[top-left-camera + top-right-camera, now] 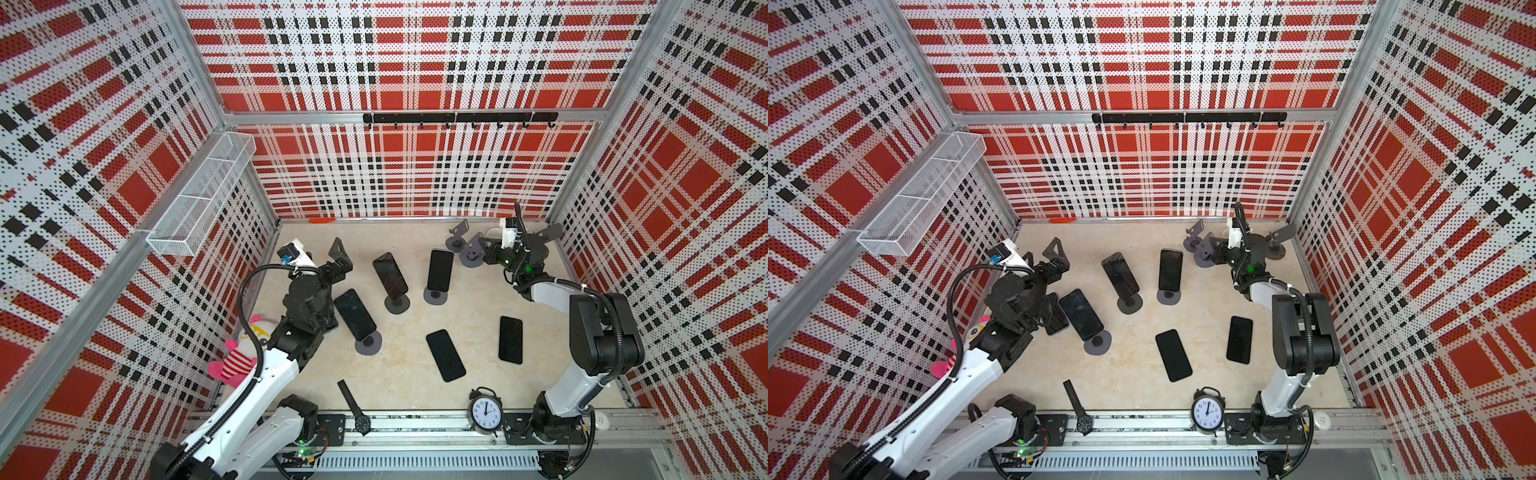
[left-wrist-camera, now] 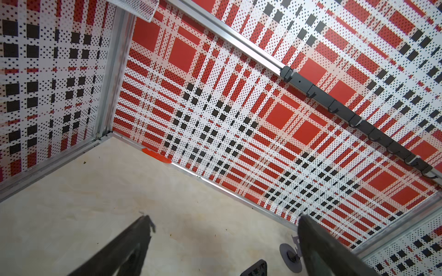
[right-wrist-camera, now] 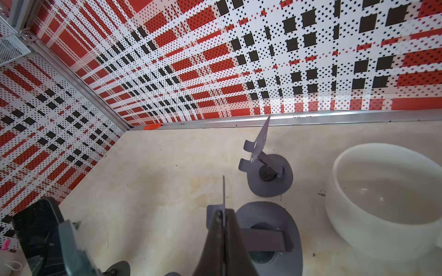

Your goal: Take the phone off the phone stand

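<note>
Tightly pinching a bare stand with the right gripper; left gripper spread wide.
Top views: three phones propped on stands mid-table, nearer the camera than the orange tab; flat phones farther still from it. Left wrist: fingers well apart over bare table, tab ahead. Right wrist: jaws together on the bare stand, seen edge-on, tab beyond.

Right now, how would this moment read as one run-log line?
left jaws: open, empty | right jaws: shut on bare stand | three phones on other stands
</note>
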### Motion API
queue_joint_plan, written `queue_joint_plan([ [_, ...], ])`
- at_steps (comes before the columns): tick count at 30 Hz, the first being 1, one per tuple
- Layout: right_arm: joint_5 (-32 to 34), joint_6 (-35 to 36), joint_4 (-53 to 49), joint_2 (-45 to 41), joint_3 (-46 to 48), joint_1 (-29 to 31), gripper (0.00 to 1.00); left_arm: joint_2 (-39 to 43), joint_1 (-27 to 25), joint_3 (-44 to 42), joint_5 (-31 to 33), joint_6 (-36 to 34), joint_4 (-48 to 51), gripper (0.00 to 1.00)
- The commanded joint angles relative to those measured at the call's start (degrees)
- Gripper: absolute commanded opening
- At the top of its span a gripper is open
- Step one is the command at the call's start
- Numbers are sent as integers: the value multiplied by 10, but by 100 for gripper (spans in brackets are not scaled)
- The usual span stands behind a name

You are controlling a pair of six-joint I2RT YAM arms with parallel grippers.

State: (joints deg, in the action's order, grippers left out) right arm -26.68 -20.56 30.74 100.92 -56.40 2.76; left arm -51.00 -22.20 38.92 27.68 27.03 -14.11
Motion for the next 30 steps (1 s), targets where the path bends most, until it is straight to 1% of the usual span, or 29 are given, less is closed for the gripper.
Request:
queue_joint_plan([
  [1, -4, 8, -1, 28, -36, -5, 0, 10, 3, -8, 11, 3, 12, 98],
  [5, 2, 10, -13, 51, -57, -7, 0, 13, 3, -8, 9, 6, 15, 98],
  [11, -2, 31, -53, 86, -84, -16, 0, 22, 3, -8, 10, 6, 24, 98],
  [21, -21, 23, -54, 120, -106, -28, 1, 15, 3, -1, 7, 8, 24, 98],
  [24, -23, 17, -63, 123, -113, -28, 7, 9, 3, 3, 5, 9, 24, 98],
  [29, -26, 17, -64, 126, -111, -28, 22, -1, 3, 8, -3, 12, 17, 98],
  [30, -27, 17, -65, 126, -112, -28, 24, -3, 3, 9, -4, 12, 16, 98],
])
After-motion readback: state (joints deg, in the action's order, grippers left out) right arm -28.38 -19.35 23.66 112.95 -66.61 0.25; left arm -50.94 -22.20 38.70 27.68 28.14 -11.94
